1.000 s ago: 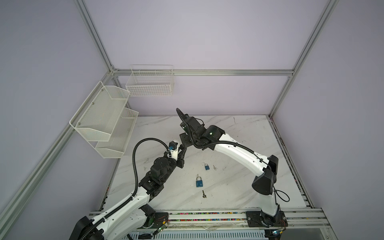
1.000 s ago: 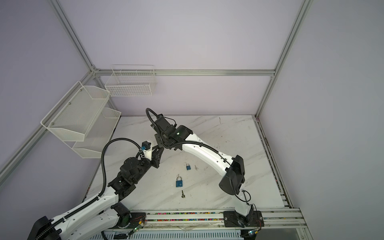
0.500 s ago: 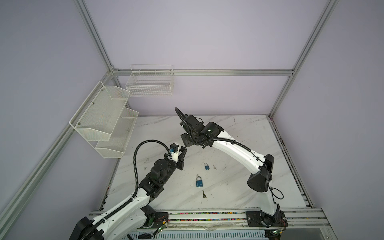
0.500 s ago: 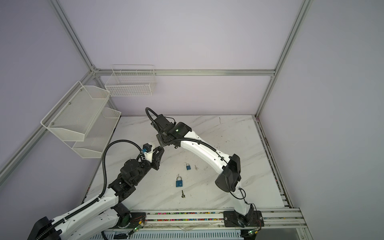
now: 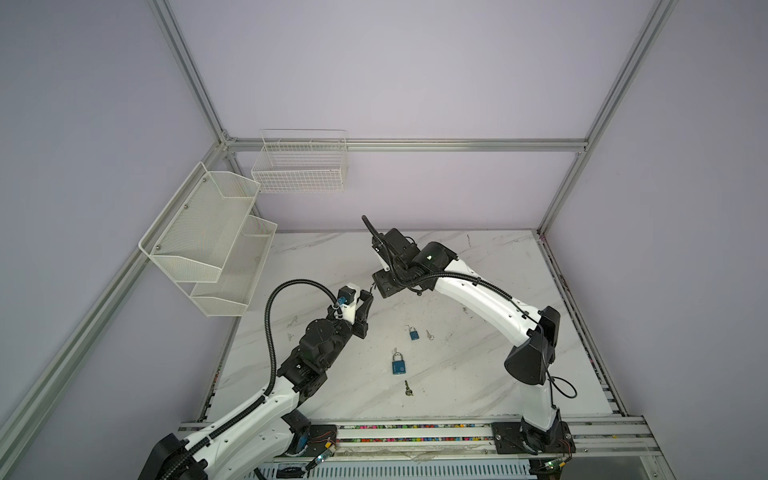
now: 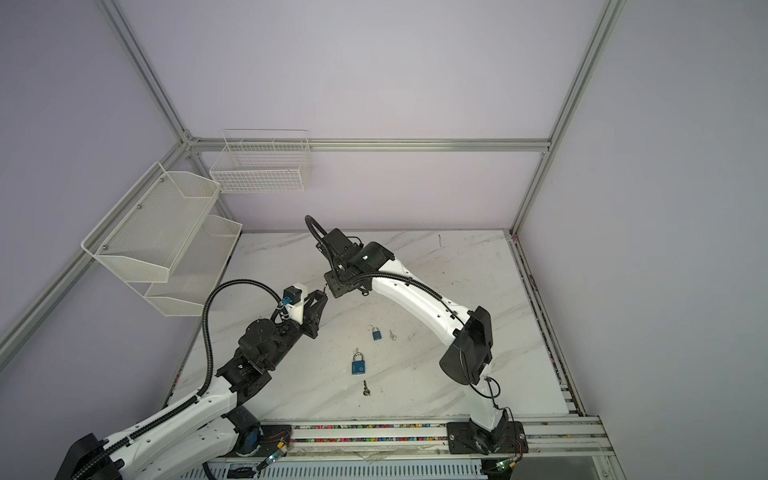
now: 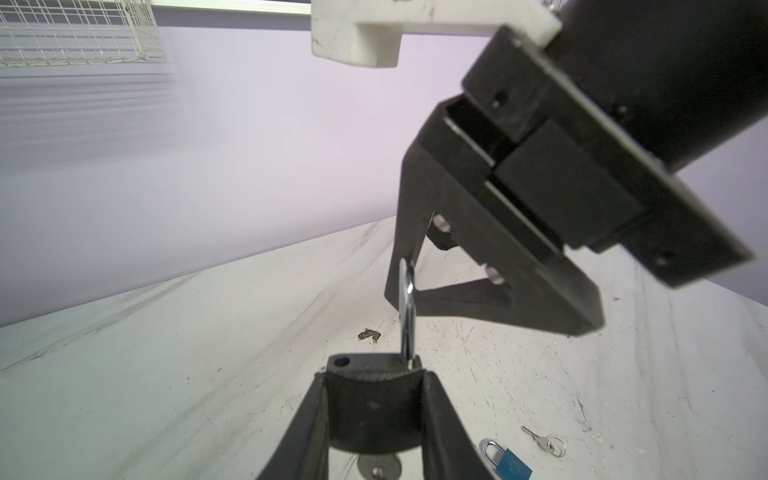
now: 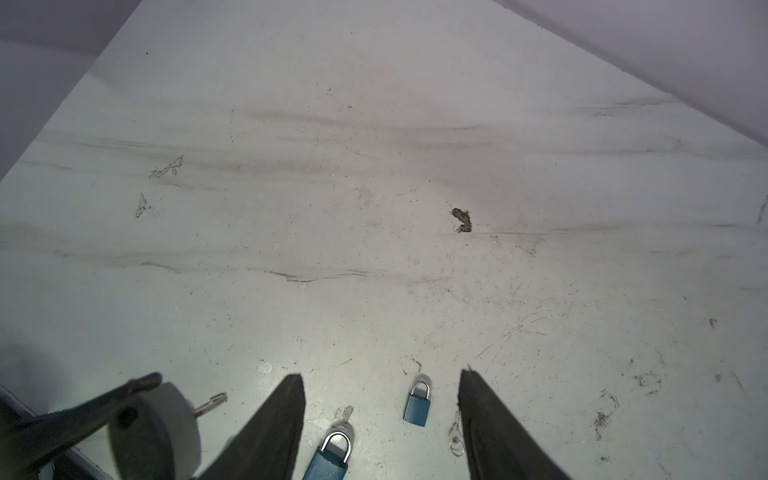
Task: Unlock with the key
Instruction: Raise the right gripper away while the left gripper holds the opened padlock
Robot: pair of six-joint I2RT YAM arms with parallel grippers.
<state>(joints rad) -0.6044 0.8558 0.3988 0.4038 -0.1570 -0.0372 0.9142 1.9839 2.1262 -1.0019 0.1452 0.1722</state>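
On the far left wall a white mesh shelf (image 5: 199,232) and a wire basket (image 5: 301,170) are hanging, well apart from my work.

My left gripper (image 5: 367,297) is hovering above the left part of the marble table (image 5: 478,374), and I am clamping it on the grey padlock (image 7: 374,399), one finger against each side of the body. The padlock's shackle (image 7: 406,307) is standing up out of the body edge-on to my left wrist camera, and the shackle hole (image 7: 341,361) beside it is showing empty, so the lock is sitting open in my grip. Its key (image 8: 210,402) is sticking out of the far end of the body with its ring dangling.

Just right of that I am holding my right gripper (image 8: 380,376) in the air with its jaws apart and nothing between its fingers (image 8: 274,424). In the left wrist view one of those fingers is sitting right beside the top of the shackle; I cannot tell whether it is touching.

Further right, down on the table, a larger blue padlock (image 5: 397,363) is lying with a dark key (image 5: 409,388) near it towards my bases. A small blue padlock (image 5: 413,333) is lying behind them, with a silver key (image 5: 429,334) just beside it on the right. All four are lying apart from both of my grippers.
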